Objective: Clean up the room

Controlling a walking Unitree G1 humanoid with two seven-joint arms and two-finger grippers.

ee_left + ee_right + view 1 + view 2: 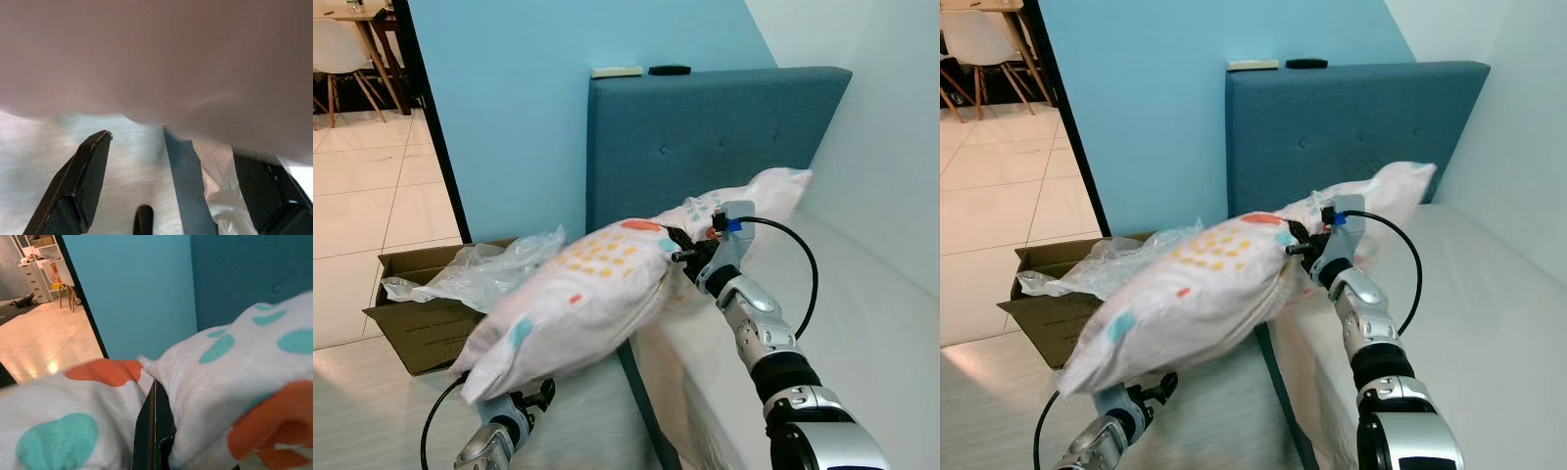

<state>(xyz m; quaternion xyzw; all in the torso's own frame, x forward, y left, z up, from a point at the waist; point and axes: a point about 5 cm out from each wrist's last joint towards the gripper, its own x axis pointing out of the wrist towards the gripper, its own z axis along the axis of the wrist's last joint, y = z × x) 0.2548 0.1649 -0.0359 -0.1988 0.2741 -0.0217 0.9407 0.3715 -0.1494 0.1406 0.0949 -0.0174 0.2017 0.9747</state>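
Left eye view, centre: I had the right gripper (677,249) pinching the pillow (578,299) mid-carry — left gripper (171,186) wide beneath; next, the bed (862,333).

We see the pillow (578,294) held over the bed's (862,343) left edge, the left pincer (524,403) beneath it and the right pincer (683,253) at its middle. Left of it a cardboard box (421,328) sits on the floor, plastic wrap (484,269) in it. The headboard (705,137) stands behind.
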